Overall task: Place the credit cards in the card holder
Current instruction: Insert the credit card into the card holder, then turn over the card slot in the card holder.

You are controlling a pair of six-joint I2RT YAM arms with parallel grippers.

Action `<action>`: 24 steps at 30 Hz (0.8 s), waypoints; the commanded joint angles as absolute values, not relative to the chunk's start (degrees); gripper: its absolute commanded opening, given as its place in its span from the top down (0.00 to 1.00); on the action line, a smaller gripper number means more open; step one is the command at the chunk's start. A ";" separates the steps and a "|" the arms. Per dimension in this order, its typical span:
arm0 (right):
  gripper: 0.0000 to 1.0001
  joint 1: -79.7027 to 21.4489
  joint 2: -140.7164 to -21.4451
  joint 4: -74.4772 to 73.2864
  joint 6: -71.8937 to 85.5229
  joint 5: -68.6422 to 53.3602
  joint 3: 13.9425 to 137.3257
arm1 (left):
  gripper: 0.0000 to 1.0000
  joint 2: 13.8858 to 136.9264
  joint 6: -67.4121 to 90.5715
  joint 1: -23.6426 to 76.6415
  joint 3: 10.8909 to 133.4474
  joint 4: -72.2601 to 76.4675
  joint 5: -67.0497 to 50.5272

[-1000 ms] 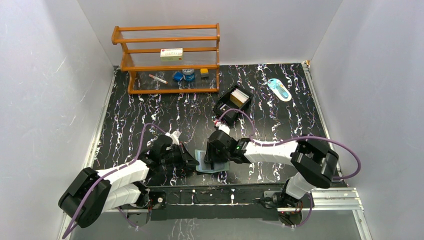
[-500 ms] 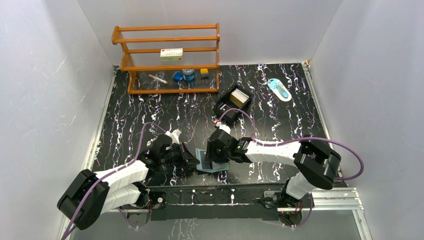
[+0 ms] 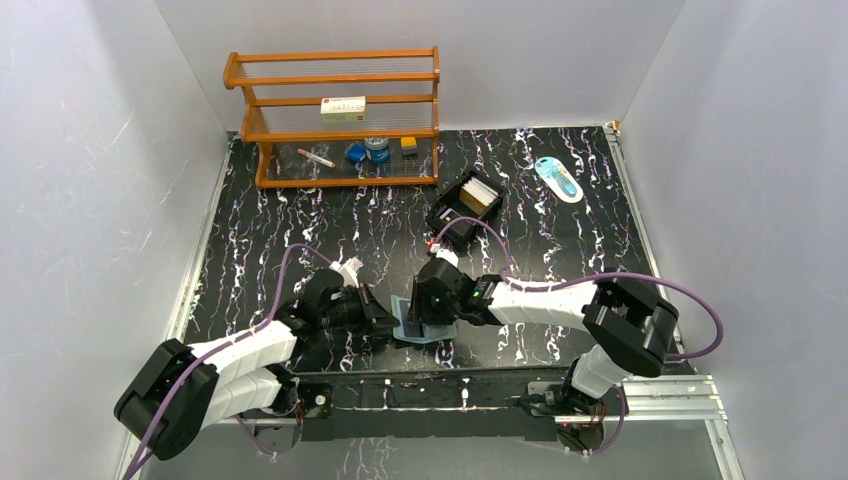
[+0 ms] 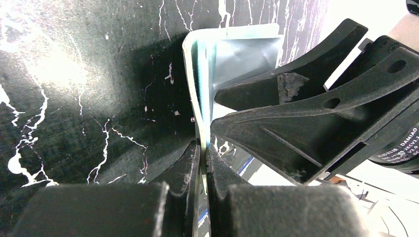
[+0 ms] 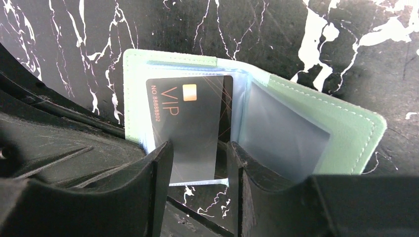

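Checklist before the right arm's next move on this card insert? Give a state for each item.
1. Left gripper pinching the card holder cover: ok.
2. Holder open, clear pockets facing the right wrist camera: ok.
3. Black card lined up with the holder: ok.
4. Card fully seated: cannot tell, though its lower end shows between the gripper's fingers.
5. Right gripper actually gripping the card: no, it only straddles it.
6. Adjacent pocket free: ok.

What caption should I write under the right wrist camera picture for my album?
The right hand straddles a black VIP card partway inside the open green card holder.
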State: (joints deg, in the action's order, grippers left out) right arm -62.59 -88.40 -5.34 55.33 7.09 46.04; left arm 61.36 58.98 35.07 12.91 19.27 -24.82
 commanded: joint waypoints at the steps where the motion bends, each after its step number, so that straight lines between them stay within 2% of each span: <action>1: 0.49 -62.49 -89.52 -1.03 56.34 5.83 45.66 | 1.00 60.39 58.85 35.35 13.09 21.44 -25.56; 9: 0.46 -62.28 -90.34 5.22 58.97 2.45 42.84 | 1.00 59.41 59.30 35.42 12.74 21.02 -25.29; 13: 0.59 -62.05 -86.65 6.89 59.39 2.57 41.36 | 1.00 57.60 57.87 35.42 14.74 15.92 -24.57; 18: 0.60 -60.88 -80.77 1.26 56.62 6.96 39.91 | 1.00 54.89 56.18 35.50 17.45 10.60 -23.25; 24: 0.70 -60.13 -78.95 3.98 53.19 7.05 36.54 | 1.00 55.80 54.70 35.45 19.77 8.82 -23.32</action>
